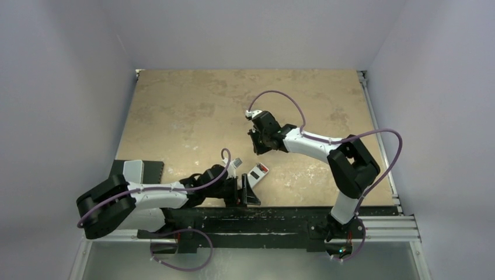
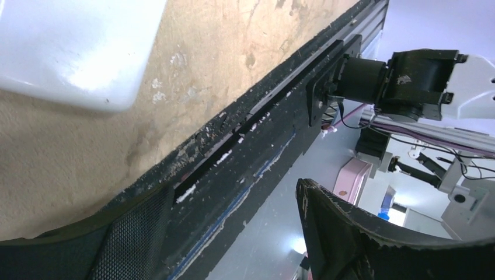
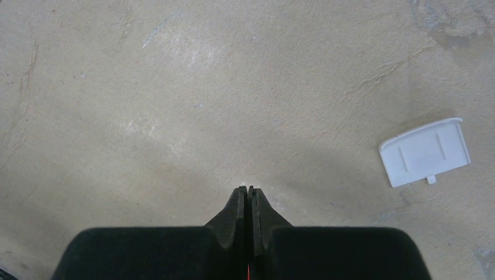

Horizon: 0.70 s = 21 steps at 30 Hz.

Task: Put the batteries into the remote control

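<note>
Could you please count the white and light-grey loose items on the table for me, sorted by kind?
White rectangular plastic remote control with a red panel: 1
Small white flat plastic battery cover: 1
Light-grey rounded rectangular plate: 1
Total: 3

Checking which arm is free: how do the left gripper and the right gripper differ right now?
The left gripper is open, jaws wide apart; the right gripper is shut, jaws pressed together. The left sits at the near edge of the table, close to the remote control; the right is farther out over the table. Nothing lies between the left's jaws; a thin orange sliver shows between the right's, too small to identify. Both are black.
</note>
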Each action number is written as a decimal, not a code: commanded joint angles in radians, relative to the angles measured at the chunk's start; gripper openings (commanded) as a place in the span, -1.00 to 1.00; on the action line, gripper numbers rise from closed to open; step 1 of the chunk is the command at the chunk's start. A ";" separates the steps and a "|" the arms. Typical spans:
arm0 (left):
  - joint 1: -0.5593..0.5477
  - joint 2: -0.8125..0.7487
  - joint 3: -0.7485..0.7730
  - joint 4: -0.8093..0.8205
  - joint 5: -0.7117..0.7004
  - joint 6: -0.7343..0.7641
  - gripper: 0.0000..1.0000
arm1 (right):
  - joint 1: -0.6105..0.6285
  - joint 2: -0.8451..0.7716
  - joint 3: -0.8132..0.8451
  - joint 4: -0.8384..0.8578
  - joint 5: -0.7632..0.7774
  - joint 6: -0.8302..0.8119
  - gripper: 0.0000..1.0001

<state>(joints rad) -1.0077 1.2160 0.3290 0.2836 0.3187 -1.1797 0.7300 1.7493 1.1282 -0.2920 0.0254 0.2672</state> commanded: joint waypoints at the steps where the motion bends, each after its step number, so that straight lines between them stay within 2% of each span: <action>1: -0.009 0.068 0.023 0.138 -0.031 -0.016 0.49 | -0.007 0.023 0.048 -0.018 -0.024 -0.011 -1.00; 5: -0.009 0.139 0.046 0.175 -0.024 -0.018 0.36 | -0.010 0.050 0.045 -0.027 -0.047 -0.014 -1.00; 12: -0.009 0.214 0.092 0.183 -0.045 -0.004 0.26 | -0.012 0.057 0.015 -0.007 -0.050 -0.013 -1.00; 21: -0.010 0.274 0.136 0.171 -0.074 0.010 0.23 | -0.012 0.045 -0.050 0.020 -0.053 -0.014 -1.00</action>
<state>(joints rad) -1.0111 1.4738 0.4244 0.4255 0.2764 -1.1915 0.7212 1.8130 1.1046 -0.2989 -0.0166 0.2642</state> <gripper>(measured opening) 0.619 0.025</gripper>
